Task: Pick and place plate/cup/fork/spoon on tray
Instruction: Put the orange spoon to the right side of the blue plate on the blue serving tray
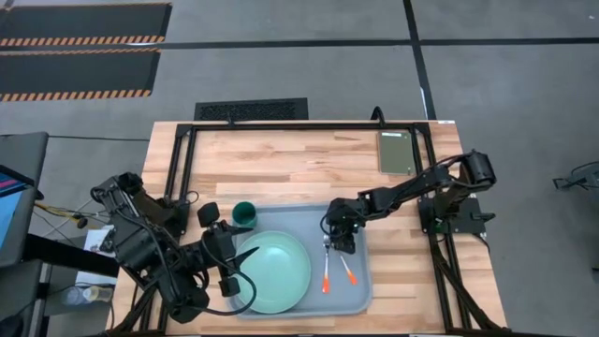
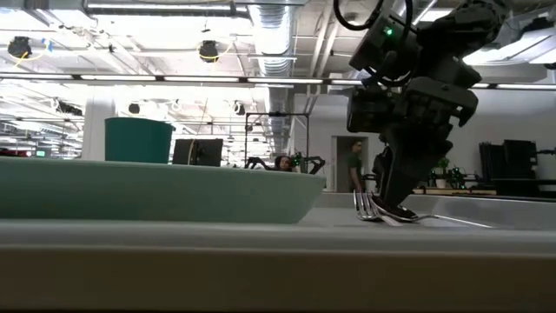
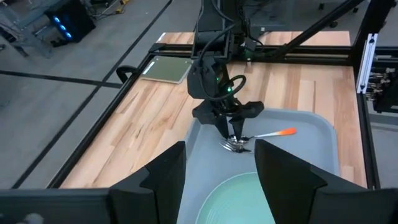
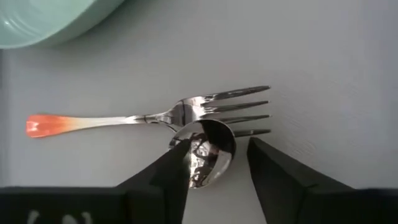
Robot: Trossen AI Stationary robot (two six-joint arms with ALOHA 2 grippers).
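Note:
The pale tray (image 1: 363, 281) holds the mint-green plate (image 1: 273, 271) on its left half, with the dark teal cup (image 1: 243, 213) at its far left corner. To the plate's right lie the fork (image 4: 186, 112) and the spoon, orange handles toward the near edge. The spoon's bowl (image 4: 208, 140) lies over the fork's lower tines. My right gripper (image 4: 219, 146) points down at the tray, open, a finger on either side of that bowl. The spoon's handle runs out from under the gripper. My left gripper (image 3: 221, 155) hangs open and empty above the plate's left edge. My right gripper comes from above, slanting down, with its fingers astride the spoon's bowl (image 4: 214, 165), which lies on the tray. One finger (image 4: 177, 162) overlaps the bowl's rim, and I cannot tell whether it touches. A gap shows between the bowl and the other finger (image 4: 267, 162).
A flat olive-green block (image 1: 395, 152) lies on the wooden table at the far right. A black frame (image 1: 187, 159) runs along the table's far and side edges. Bare wood (image 1: 281, 168) lies between the tray and the far edge.

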